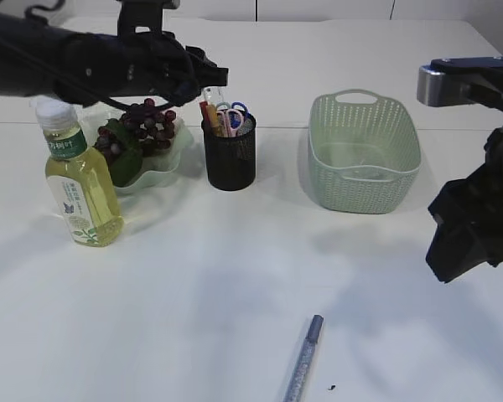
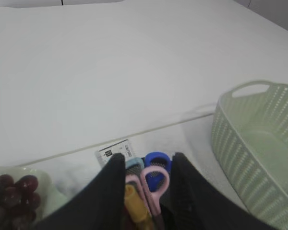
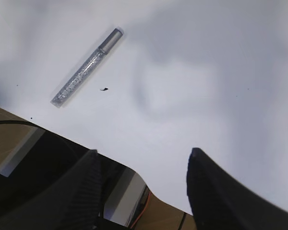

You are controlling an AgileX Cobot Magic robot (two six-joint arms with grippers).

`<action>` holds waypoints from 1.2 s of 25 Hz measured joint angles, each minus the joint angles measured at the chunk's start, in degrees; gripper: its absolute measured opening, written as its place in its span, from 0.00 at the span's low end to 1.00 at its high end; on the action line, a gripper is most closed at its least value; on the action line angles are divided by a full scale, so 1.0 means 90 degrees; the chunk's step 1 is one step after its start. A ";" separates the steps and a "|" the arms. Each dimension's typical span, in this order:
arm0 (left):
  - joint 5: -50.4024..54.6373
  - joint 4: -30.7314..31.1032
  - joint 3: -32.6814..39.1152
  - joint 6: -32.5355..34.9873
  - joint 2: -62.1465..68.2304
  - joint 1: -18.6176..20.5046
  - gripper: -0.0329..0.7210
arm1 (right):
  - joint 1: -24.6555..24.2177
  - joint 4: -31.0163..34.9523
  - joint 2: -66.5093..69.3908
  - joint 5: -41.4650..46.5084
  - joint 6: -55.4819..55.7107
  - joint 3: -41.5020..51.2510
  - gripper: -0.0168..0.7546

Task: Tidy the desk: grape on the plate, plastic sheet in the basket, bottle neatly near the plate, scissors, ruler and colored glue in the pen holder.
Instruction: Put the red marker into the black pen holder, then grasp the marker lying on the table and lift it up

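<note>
The black mesh pen holder (image 1: 230,159) holds the pink-and-blue scissors (image 1: 233,113), a clear ruler (image 1: 213,95) and a yellow glue stick (image 2: 134,206). My left gripper (image 2: 146,162) is open just above it, with its fingers above the scissor handles (image 2: 156,178). Dark grapes (image 1: 142,126) lie on the pale green plate (image 1: 159,177). The tea bottle (image 1: 80,176) stands upright in front of the plate. A silver glitter glue pen (image 1: 304,360) lies on the table near the front and also shows in the right wrist view (image 3: 86,67). My right gripper (image 3: 144,165) is open and empty.
The green basket (image 1: 365,197) stands right of the pen holder; I cannot tell what lies in its bottom. The right arm (image 1: 474,226) hangs over the table's right side. The table's front edge (image 3: 149,189) is under the right gripper.
</note>
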 joint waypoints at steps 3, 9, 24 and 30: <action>0.1156 0.0077 0.0000 0.0000 -0.0505 -0.0136 0.37 | 0.0000 0.0038 0.0000 0.0000 0.0000 0.0000 0.60; 0.3786 0.0063 0.0000 0.0000 -0.1425 -0.0834 0.36 | 0.0000 0.0123 0.0000 0.0000 0.0000 0.0000 0.60; 0.7589 -0.0232 0.0000 -0.0328 -0.1837 -0.1770 0.36 | 0.0000 0.0990 0.0000 0.0000 0.0000 0.0000 0.60; 0.7947 -0.0286 0.0000 -0.0340 -0.2033 -0.1773 0.36 | 0.0000 0.1249 0.0000 -0.0220 0.0140 0.0000 0.60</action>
